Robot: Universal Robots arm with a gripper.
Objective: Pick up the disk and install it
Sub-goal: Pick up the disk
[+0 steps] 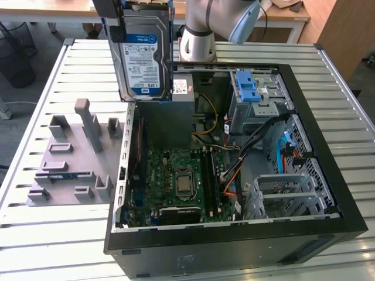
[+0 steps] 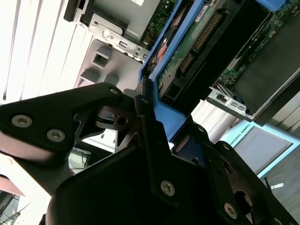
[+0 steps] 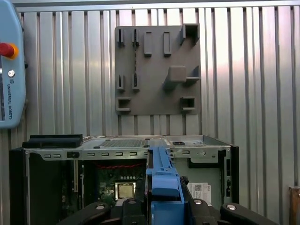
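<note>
Jaws shut on the disk, a flat rectangular silver-metal hard drive with white-and-blue label and blue plastic carrier frame. Exterior view: the disk hangs upright, label to camera, gripped from the top, above the exterior view's left rear corner of the open black computer case, which sits on the slatted metal desk. The grey plastic fixture board with pegs is beside the case

Second wrist view: black fingers pinch the blue frame edge and the disk shows its green circuit side

First wrist view: the blue frame runs edge-on between the jaws, with the case and fixture board beyond it

Judged step: pickup done, carry in hand, install not yet done. Seating it calls for squaring the frame to a free bay near the blue plastic latch, clear of the cables
</note>
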